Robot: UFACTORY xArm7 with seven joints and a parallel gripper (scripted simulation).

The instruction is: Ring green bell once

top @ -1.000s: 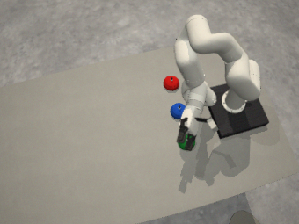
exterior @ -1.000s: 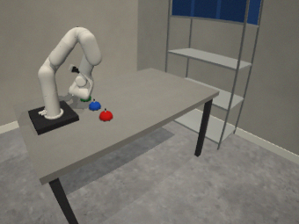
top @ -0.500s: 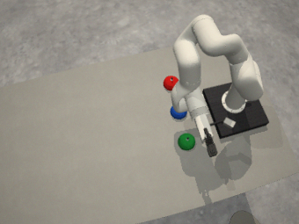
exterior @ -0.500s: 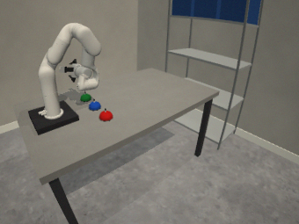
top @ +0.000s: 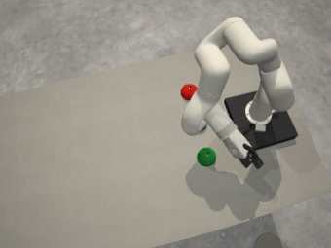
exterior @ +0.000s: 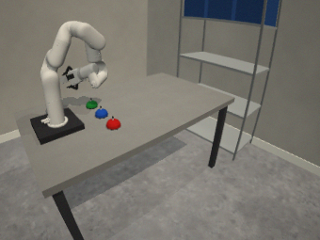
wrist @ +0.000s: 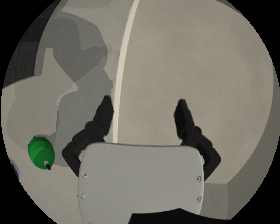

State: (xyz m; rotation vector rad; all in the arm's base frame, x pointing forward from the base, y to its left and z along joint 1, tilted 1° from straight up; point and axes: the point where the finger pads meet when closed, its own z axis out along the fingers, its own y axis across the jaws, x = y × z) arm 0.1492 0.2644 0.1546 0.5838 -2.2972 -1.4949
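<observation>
The green bell sits on the table with its small dark button on top. It also shows in the exterior view and at the left edge of the wrist view. My gripper is open and empty. It hangs above the table to the right of the green bell, apart from it, and points away from it toward the table edge by the arm's base. In the exterior view my gripper is well above the bell. In the wrist view my fingers frame bare table and wall.
A red bell and a blue bell stand in a row with the green one; the blue bell is mostly hidden under my arm in the top view. The arm's black base plate is at the right. A metal shelf stands beyond the table.
</observation>
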